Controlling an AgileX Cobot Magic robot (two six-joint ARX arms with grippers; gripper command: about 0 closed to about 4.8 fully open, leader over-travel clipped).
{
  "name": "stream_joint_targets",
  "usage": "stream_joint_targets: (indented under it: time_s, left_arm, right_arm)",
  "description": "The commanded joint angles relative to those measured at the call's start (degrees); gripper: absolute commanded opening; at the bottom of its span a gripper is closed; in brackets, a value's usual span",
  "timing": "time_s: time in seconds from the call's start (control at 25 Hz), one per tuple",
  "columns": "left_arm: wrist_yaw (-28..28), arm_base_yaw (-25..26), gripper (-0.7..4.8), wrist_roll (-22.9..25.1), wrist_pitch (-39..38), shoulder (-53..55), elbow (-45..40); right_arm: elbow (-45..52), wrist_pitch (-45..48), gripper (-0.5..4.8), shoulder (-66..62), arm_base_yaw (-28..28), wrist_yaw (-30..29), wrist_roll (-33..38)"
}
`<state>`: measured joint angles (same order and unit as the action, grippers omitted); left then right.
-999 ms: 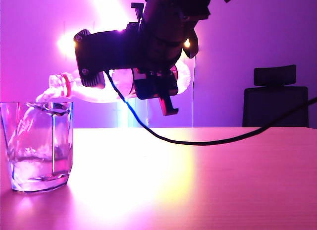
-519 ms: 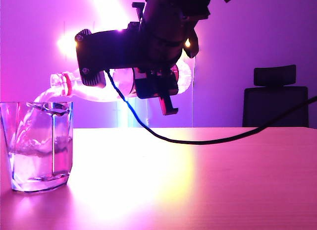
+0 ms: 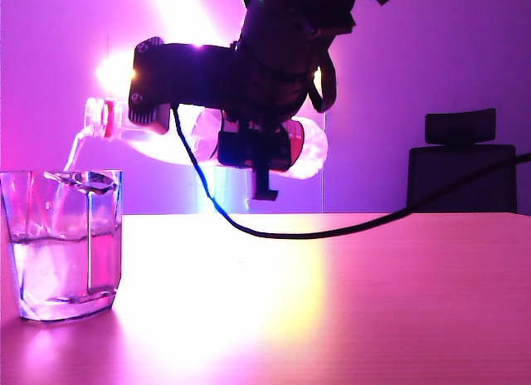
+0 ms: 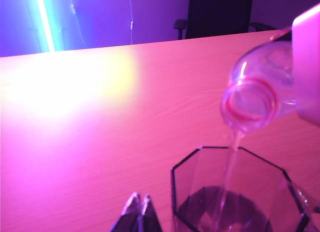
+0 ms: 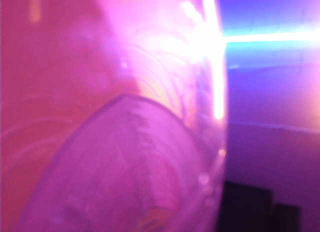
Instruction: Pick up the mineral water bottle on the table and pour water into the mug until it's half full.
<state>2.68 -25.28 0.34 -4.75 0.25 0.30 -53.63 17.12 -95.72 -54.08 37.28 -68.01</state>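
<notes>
Right tool gripped the mineral water bottle tilted, mouth over the mug (roughly half full). Left tool sat clenched beside the mug, idle.

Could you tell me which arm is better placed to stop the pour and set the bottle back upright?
The right. The right gripper already holds the mineral water bottle tipped over the mug. The left gripper sits shut beside the mug, holding nothing.
</notes>
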Motion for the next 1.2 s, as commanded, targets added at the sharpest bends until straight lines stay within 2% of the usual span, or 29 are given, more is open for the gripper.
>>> stream_joint_targets:
  time_s: [0.04, 0.08, 0.4, 0.44, 0.48, 0.56, 0.68, 0.8, 0.92, 1.2]
  left_arm:
    - [-0.11, -0.04, -0.02, -0.15, 0.55, 0.09, 0.22]
    - [-0.11, -0.04, -0.02, -0.15, 0.55, 0.09, 0.22]
    - [-0.11, -0.04, -0.02, -0.15, 0.57, 0.09, 0.22]
    - [-0.11, -0.04, -0.02, -0.15, 0.57, 0.09, 0.22]
    - [-0.11, -0.02, -0.02, -0.15, 0.55, 0.09, 0.22]
    - [-0.11, 0.00, -0.02, -0.15, 0.55, 0.09, 0.22]
    - [-0.11, 0.00, -0.02, -0.15, 0.55, 0.09, 0.22]
    - [-0.13, 0.00, -0.02, -0.15, 0.55, 0.09, 0.22]
    - [-0.11, 0.00, -0.02, -0.15, 0.55, 0.09, 0.22]
    - [-0.11, 0.00, -0.02, -0.15, 0.57, 0.09, 0.22]
  right_arm:
    - [-0.52, 0.61, 2.10, 0.63, -0.11, 0.13, 9.22]
    - [-0.55, 0.20, 2.10, 1.11, -0.11, -0.02, 14.45]
    - [0.35, -6.51, 2.10, 7.21, 1.16, -8.17, 39.58]
    - [1.92, -6.56, 2.10, 9.25, 2.64, -11.82, 46.16]
    - [2.82, -6.25, 2.10, 10.03, 3.48, -13.27, 48.92]
    - [7.91, -2.99, 2.09, 12.98, 8.11, -19.93, 58.31]
    - [13.46, 3.04, 2.09, 15.02, 12.92, -28.48, 65.09]
    - [18.95, 12.11, 2.10, 15.28, 17.49, -34.80, 70.14]
    - [23.52, 20.00, 2.10, 15.23, 20.76, -37.79, 71.52]
    - [29.31, 26.86, 2.10, 15.17, 22.25, -38.64, 71.47]
